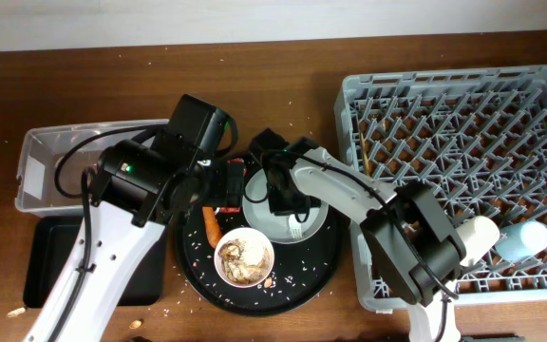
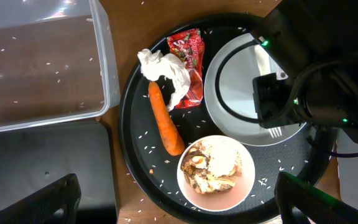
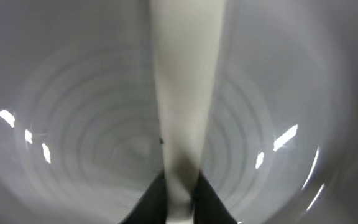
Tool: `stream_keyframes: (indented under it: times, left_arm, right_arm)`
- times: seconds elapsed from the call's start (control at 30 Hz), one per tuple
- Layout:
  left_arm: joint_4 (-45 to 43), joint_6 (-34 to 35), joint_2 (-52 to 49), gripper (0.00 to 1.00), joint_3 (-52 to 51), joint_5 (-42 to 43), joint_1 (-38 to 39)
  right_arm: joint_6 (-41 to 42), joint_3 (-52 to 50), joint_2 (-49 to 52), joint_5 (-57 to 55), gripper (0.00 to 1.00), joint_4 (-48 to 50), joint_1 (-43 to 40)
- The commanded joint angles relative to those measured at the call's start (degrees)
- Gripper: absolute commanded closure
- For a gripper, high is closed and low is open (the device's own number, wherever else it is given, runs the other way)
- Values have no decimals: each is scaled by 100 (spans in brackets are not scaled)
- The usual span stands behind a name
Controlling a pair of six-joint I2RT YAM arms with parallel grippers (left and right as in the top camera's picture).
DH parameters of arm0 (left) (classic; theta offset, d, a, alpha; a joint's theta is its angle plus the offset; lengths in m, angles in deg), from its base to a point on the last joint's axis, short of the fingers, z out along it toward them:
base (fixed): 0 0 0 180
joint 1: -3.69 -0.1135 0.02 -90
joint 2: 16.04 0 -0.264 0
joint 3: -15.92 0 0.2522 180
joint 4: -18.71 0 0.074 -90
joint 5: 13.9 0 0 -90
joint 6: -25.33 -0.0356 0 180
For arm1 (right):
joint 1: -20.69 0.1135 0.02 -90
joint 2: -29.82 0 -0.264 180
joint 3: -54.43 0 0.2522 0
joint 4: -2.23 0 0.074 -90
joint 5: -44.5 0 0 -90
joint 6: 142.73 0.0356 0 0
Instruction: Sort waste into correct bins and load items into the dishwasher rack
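A white bowl [image 2: 216,167] of rice and brownish scraps sits on the round black tray [image 2: 135,143], beside an orange carrot [image 2: 165,118], crumpled white tissue [image 2: 163,68] and red wrapper [image 2: 188,53]. My left gripper [image 2: 179,208] is open and empty, high above the bowl. My right gripper [image 3: 179,180] is shut on the white utensil [image 3: 182,93] over the grey-green plate [image 2: 235,93]. The dishwasher rack [image 1: 463,123] holds a white cup [image 1: 478,236], a blue cup [image 1: 525,237] and chopsticks [image 1: 362,152].
The clear tub [image 1: 46,152] stands at the left with the shallow black rectangular tray [image 1: 50,256] in front of it. Rice grains lie scattered on the round tray and the wooden table. Both arms crowd together over the round tray.
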Motion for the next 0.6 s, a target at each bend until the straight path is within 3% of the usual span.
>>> stream_keyframes:
  times: [0.0, 0.47, 0.57]
  left_arm:
    - [4, 15, 87, 1, 68, -79, -4]
    - [7, 15, 87, 1, 68, -79, -4]
    - [7, 15, 87, 1, 68, -79, -4]
  right_arm:
    - [76, -116, 61, 57, 96, -31, -13]
    - [-22, -101, -2063, -608, 96, -435, -772]
    - [-577, -101, -2597, -656, 96, -476, -1276]
